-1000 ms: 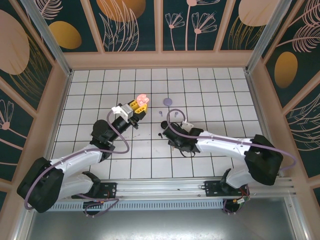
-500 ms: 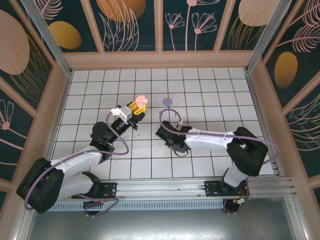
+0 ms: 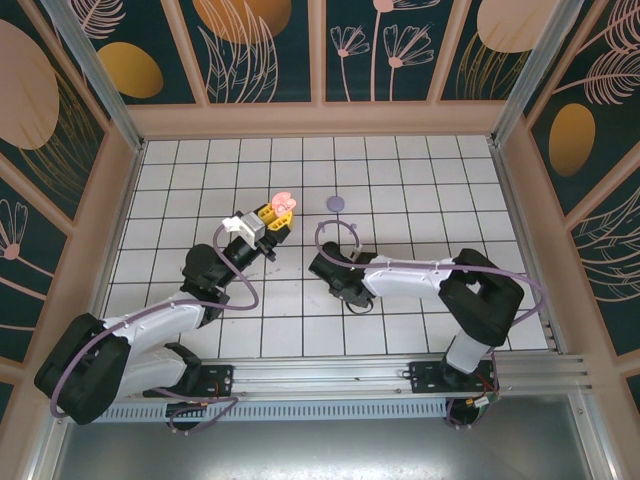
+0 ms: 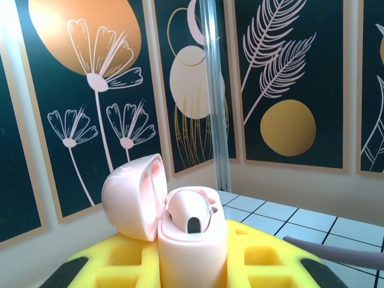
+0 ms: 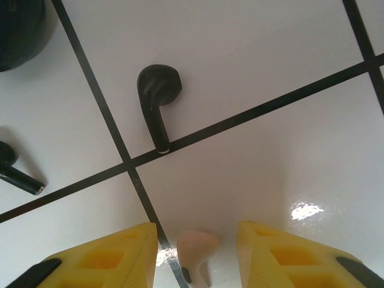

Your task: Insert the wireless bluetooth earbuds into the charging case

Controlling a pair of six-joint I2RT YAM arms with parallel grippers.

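My left gripper (image 3: pixel 272 217) is shut on the pink charging case (image 4: pixel 191 246), held upright between its yellow fingers (image 4: pixel 114 264). The case lid (image 4: pixel 129 198) hangs open to the left, and one pink earbud (image 4: pixel 187 211) sits in a slot. My right gripper (image 5: pixel 198 267) is low over the tiles, open. Another pink earbud (image 5: pixel 198 243) lies between its yellow fingers (image 5: pixel 108 255), with a gap on each side. Two black earbuds (image 5: pixel 157 99) (image 5: pixel 15 171) lie on the tiles just beyond.
A lilac disc (image 3: pixel 335 203) lies on the tiles behind the right gripper (image 3: pixel 323 264). A dark rounded object (image 5: pixel 18 27) sits at the top left of the right wrist view. Patterned walls (image 3: pixel 320 50) enclose the white tiled floor (image 3: pixel 420 190) on three sides.
The right arm has folded leftward, its gripper has shifted slightly left, and its jaws have narrowed around the pink earbud on the floor. The left arm and case have stayed put.
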